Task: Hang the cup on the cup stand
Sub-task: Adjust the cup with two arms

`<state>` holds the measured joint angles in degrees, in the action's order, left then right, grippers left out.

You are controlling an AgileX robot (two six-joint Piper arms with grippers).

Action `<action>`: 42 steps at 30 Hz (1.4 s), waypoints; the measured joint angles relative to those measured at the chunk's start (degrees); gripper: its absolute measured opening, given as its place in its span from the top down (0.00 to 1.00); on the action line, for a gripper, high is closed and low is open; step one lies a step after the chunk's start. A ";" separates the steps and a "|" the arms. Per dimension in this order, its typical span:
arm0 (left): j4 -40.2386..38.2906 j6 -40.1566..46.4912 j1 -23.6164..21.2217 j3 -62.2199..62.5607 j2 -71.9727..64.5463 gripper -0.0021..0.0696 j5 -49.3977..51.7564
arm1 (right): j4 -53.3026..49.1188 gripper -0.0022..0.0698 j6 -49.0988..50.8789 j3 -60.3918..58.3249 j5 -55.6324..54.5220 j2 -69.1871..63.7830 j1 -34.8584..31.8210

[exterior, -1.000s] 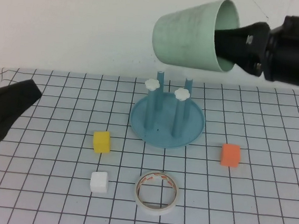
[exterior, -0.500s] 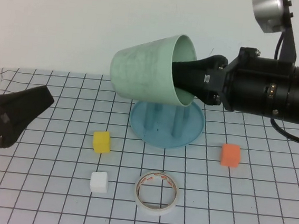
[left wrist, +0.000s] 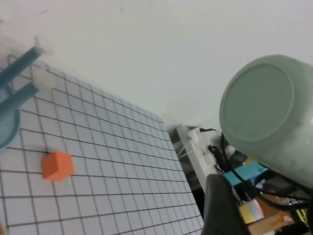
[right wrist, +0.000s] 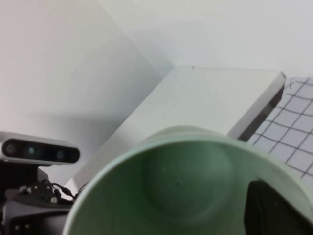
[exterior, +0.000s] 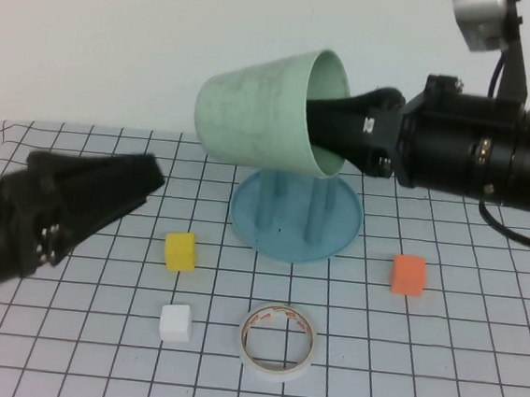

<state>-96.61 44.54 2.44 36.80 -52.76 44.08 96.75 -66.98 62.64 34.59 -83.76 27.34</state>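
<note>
Right tool (exterior: pixel 332 135) reaches from the right with its dark fingers pushed into the mouth of the pale mint-green plastic tumbler (exterior: pixel 259 109), pinching the rim so the cup lies on its side in the air, its closed bottom toward the left, hanging just above and in front of the blue round-based cup stand (exterior: pixel 336 241) with its upright pegs. Left tool (exterior: pixel 105 197) sits high, to the left of the stand and well apart from it, pointing toward the tumbler; how wide its fingers stand I cannot tell. On the gridded surface (exterior: pixel 455 367), a small yellow block (exterior: pixel 180 250) and a white block (exterior: pixel 176 322) lie to the stand's left and front-left, a roll of tape (exterior: pixel 277 340) lies in front of it, and an orange block (exterior: pixel 408 274) lies to its right. The step in hand looks like carrying the tumbler to the stand, or perhaps a handover between arms. Next, the tumbler needs turning mouth-down and lining up over one peg before lowering; a misaligned rim could knock the stand.
</note>
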 joint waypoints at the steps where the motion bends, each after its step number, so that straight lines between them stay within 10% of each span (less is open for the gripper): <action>1: -0.01 0.00 0.00 0.93 -0.64 0.50 0.65 | 0.04 0.93 0.00 0.39 0.00 -0.08 0.00; 21: 2.40 7.90 0.00 12.07 -7.57 0.31 -1.30 | 0.56 0.93 -3.05 2.65 -6.84 -0.08 0.00; 33: 51.41 -10.39 0.00 13.82 -14.31 0.89 11.95 | 0.59 0.93 -9.34 2.65 -7.70 -0.08 0.00; 42: 73.96 -21.38 0.00 13.82 -19.60 0.97 -10.18 | 0.59 0.93 -11.60 2.65 -8.04 -0.08 0.00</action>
<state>-22.65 23.15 2.44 50.62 -72.36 33.90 97.34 -78.58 65.29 26.55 -83.84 27.34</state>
